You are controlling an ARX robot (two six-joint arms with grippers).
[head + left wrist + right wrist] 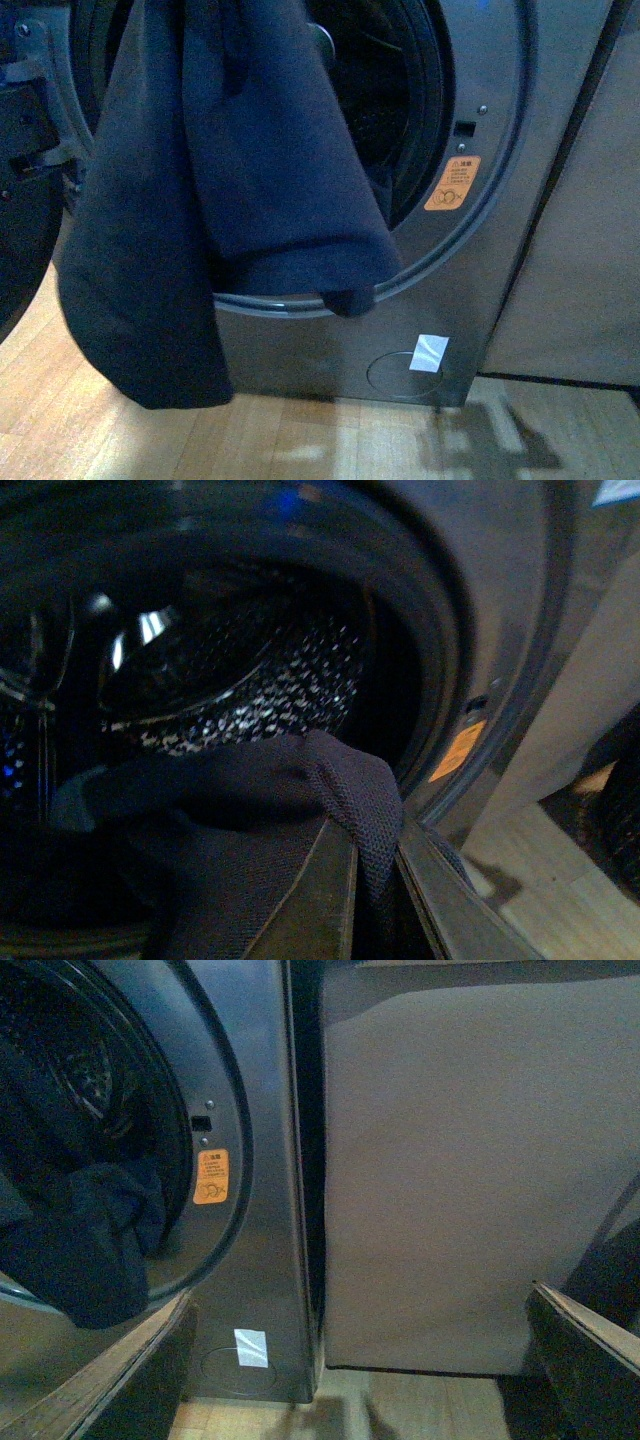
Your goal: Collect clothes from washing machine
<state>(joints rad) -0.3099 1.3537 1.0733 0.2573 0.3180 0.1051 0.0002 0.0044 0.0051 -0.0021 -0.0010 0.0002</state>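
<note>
My left end effector [370,832] is clamped on the dark navy garment [230,170]. In the left wrist view a fold of its fine knit fabric is pinched between my two fingers [320,900], just in front of the washing machine [500,260], with the perforated steel drum [270,680] behind it.

In the front view the garment hangs limp from above the top edge of the picture and covers most of the left half of the round porthole [420,130]. One broad lobe drops down the left side, past the porthole's lower rim and in front of the machine's lower panel. I cannot tell whether its lowest edge touches the wooden floor [330,440]. A second fold ends at the lower rim itself. The right wrist view shows dark fabric bunched at that rim, drooping over its lip.

My right end effector [360,1295] has its fingers [110,1380] wide apart and holds nothing. It faces the seam between the machine's grey front and the beige cabinet [460,1180] beside it.

On the machine's face, an orange warning sticker [452,183] sits just right of the porthole. A white tape patch [429,352] lies lower, on a round panel. The open door [25,220] shows dark at the left edge of the front view.
</note>
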